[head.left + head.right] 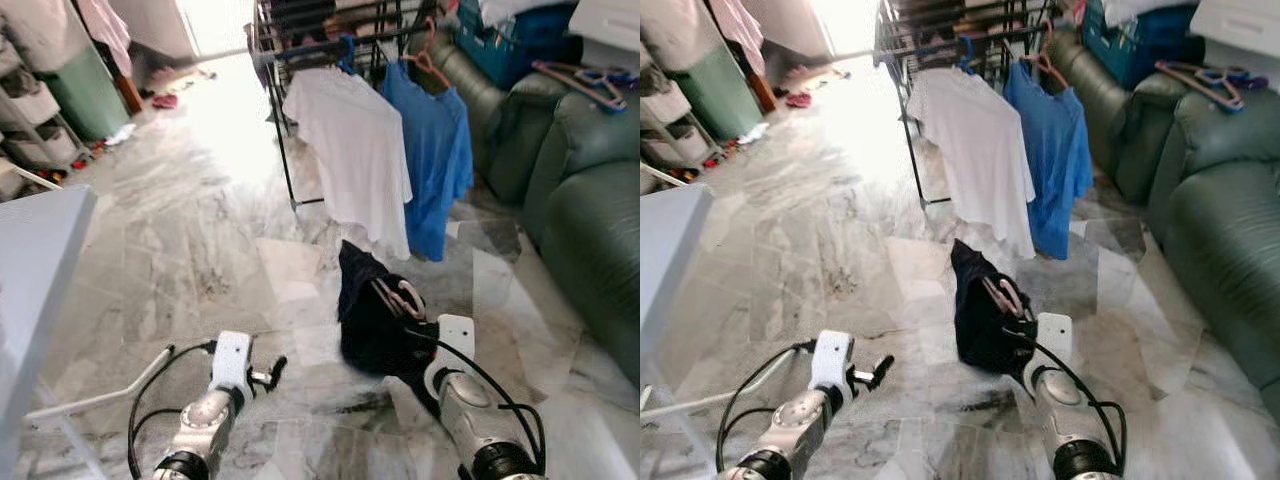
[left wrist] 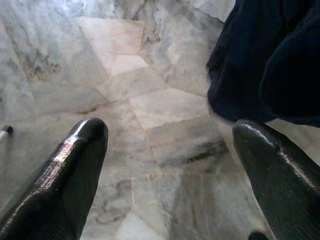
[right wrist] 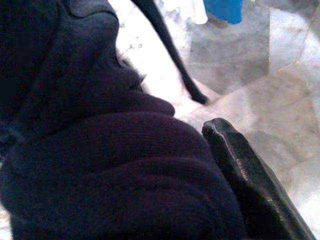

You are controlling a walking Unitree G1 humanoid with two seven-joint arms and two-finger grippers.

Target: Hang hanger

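Observation:
A dark navy garment (image 1: 362, 318) hangs on a pink hanger (image 1: 401, 297), held low over the marble floor. My right gripper (image 1: 408, 325) is shut on the hanger, one fingertip in plain view beside the cloth; in the right wrist view one black finger (image 3: 241, 172) presses against the navy fabric (image 3: 100, 150). My left gripper (image 1: 272, 372) stands open and holds nothing, a short way left of the garment. The left wrist view has its fingers (image 2: 75, 170) spread over bare floor, with the garment (image 2: 270, 60) off to one side. A black drying rack (image 1: 290, 60) stands ahead.
On the rack hang a white T-shirt (image 1: 350, 150) and a blue T-shirt (image 1: 435, 150). A green sofa (image 1: 590, 200) on the right carries loose hangers (image 1: 585, 78) and a blue basket (image 1: 510, 40). A pale table (image 1: 40, 260) edges in at the left.

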